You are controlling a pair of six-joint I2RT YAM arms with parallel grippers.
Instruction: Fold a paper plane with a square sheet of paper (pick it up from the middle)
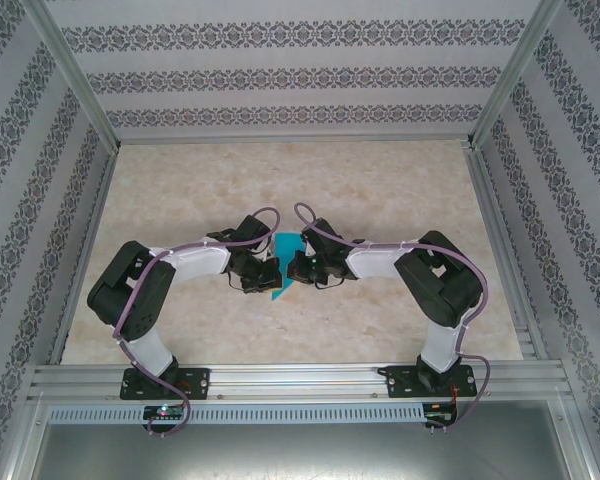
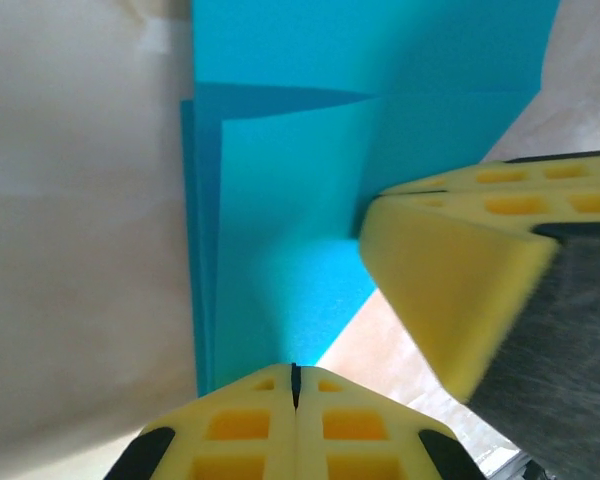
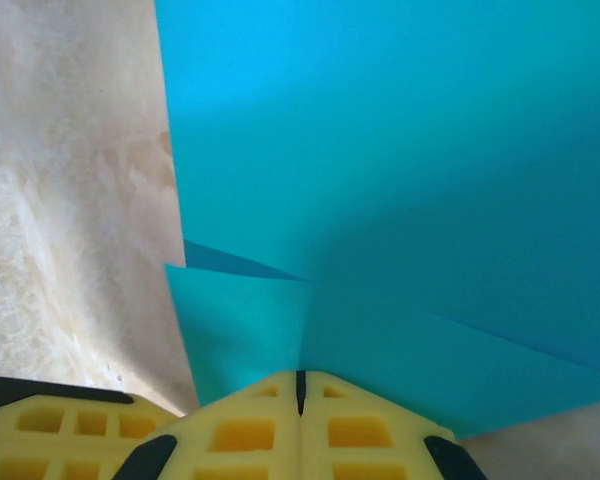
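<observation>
The teal-blue sheet of paper [image 1: 278,290] is folded into several layers with slanted flaps and sits mid-table between both arms. My left gripper [image 1: 273,270] and right gripper [image 1: 293,268] meet over it, nearly tip to tip. In the left wrist view the left gripper [image 2: 295,372] is shut, with the paper [image 2: 280,200] running down into its tips; the right arm's yellow fingers [image 2: 450,290] press at the paper's right edge. In the right wrist view the right gripper [image 3: 300,378] is shut on a crease ridge of the paper [image 3: 400,150]. A yellow left finger [image 3: 50,425] lies beside it.
The beige marbled table [image 1: 330,190] is bounded by patterned walls [image 1: 20,180] on the left, right and back. A metal rail [image 1: 300,380] with both arm bases runs along the near edge. The arms' elbows bow outward to either side.
</observation>
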